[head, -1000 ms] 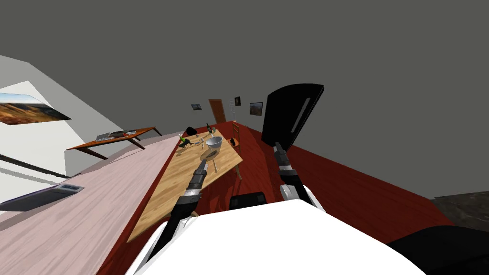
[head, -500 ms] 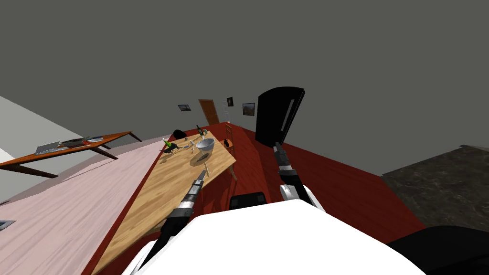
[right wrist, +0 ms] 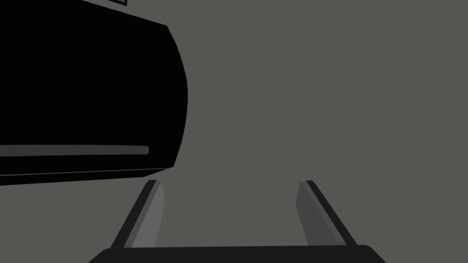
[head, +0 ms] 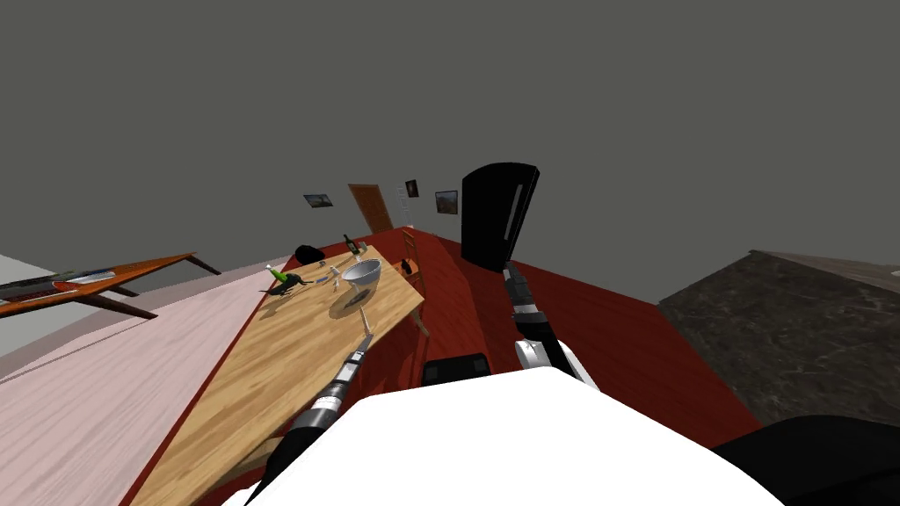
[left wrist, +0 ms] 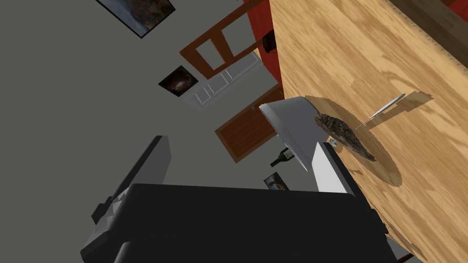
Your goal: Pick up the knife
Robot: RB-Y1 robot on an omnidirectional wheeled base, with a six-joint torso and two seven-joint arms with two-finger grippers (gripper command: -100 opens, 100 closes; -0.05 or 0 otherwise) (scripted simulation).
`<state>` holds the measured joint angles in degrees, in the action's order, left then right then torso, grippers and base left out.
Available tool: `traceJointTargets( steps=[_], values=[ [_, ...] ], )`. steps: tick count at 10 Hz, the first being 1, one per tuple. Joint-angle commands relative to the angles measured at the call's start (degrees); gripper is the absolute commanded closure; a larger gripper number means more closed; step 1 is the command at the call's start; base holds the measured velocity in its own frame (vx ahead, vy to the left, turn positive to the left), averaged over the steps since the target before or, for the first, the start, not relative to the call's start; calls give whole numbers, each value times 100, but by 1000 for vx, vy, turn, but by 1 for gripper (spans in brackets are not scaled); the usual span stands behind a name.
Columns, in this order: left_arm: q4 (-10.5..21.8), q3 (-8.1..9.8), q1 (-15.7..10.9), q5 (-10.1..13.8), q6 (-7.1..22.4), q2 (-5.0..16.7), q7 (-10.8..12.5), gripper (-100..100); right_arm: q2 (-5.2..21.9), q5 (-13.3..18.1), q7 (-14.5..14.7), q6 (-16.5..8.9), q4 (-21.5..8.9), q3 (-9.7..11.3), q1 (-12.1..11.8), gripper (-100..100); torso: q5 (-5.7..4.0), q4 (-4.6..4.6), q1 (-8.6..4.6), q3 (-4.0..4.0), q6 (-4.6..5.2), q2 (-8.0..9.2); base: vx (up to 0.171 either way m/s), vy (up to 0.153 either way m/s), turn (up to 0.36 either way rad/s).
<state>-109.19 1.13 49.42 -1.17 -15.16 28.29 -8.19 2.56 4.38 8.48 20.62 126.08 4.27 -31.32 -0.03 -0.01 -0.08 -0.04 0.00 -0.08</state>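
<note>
The knife (left wrist: 381,108) lay on the table (left wrist: 365,41) — a thin silver blade, tipped up at a slant, with its shadow on the wood beside it. It sat just off the edge of the round shadow (left wrist: 388,169) of a bowl. The grey bowl (left wrist: 292,128) stood by that shadow, with a mottled brown lump (left wrist: 345,136) right beside its base.

The left gripper (left wrist: 240,145) pointed along the table toward the bowl, with its fingers spread apart and nothing between them. The knife was ahead of it, out past the lighter finger (left wrist: 330,169) and clear of it, not touching. In the head view the left arm reached over the near half of the table and its tip stopped short of the bowl and its shadow.

A green bottle (head: 281,275) sat at the far end of the table, with a few small things near it that I could not make out. A dark bottle (head: 352,244) stood nearer the far corner, and a chair (head: 410,262) stood at the table's right side.

The right gripper (right wrist: 229,181) was held up to the right of the table, over the red floor (head: 615,343) and well apart from the knife — its fingers were parted and empty. In the head view it pointed toward a tall black block (head: 494,215) against the grey wall.
</note>
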Motion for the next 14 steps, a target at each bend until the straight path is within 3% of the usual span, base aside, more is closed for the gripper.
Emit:
traceJointTargets(
  steps=[1,2,4,9,10,13,14],
  values=[
    [286,35,120,18,83,210,13,-100,0,0,0,0,0,0,0,0,0,0,0,0,0,0,76,-49,-269],
    [511,36,177,18,168,326,20,-100,0,0,0,0,0,0,0,0,0,-2,0,-6,2,-10,91,-46,-207],
    [596,36,177,18,168,326,20,-100,0,0,0,0,0,-1,-1,0,0,-3,3,-6,-2,-10,43,-19,-43],
    [1782,2,297,17,635,843,165,-100,1,0,0,0,0,-1,-2,0,3,-10,15,-27,1,-47,132,-10,-222],
    [1828,2,297,17,635,843,165,-100,1,0,0,0,0,-1,-2,0,4,-13,16,-34,0,-58,131,13,-61],
    [2530,-41,265,12,925,1068,312,-100,1,0,0,0,0,-1,-2,0,5,-8,27,-21,0,-36,142,38,-185],
    [2601,-41,265,12,925,1068,312,-100,1,0,0,0,0,-2,-2,0,5,-10,29,-28,-1,-49,139,35,-67]
  ],
)
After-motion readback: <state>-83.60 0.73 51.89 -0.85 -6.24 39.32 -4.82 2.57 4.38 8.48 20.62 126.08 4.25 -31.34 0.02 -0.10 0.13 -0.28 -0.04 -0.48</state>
